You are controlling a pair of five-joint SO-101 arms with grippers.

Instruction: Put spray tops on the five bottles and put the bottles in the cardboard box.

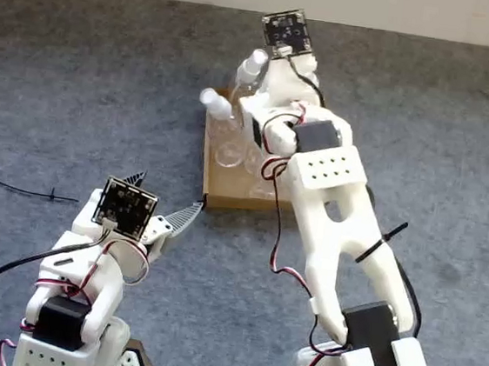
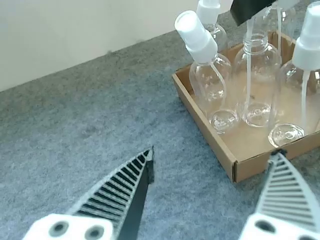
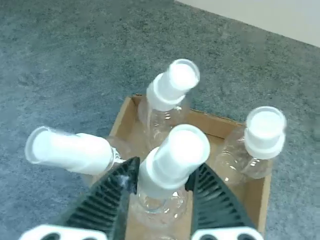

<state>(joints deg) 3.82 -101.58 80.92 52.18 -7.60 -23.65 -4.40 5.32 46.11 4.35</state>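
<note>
**Grip at a slant**

High view: the right arm [image 1: 337, 219] stretches out over the cardboard box [image 1: 212, 199] at the far centre, where clear bottles [image 1: 229, 142] stand. The left claw [image 1: 169, 194] sits just near-left of the box, jaws apart and empty.

Left wrist view: the box lies ahead and to the right. One leaning bottle [image 2: 207, 75] tips left, and the others stand upright.

Right wrist view: the right claw [image 3: 166, 170] looks down at a slant on an upright bottle, clamped on its white spray top [image 3: 175, 145]. Three more topped bottles surround it inside the box. The right arm is plainly the nearer one.
</note>
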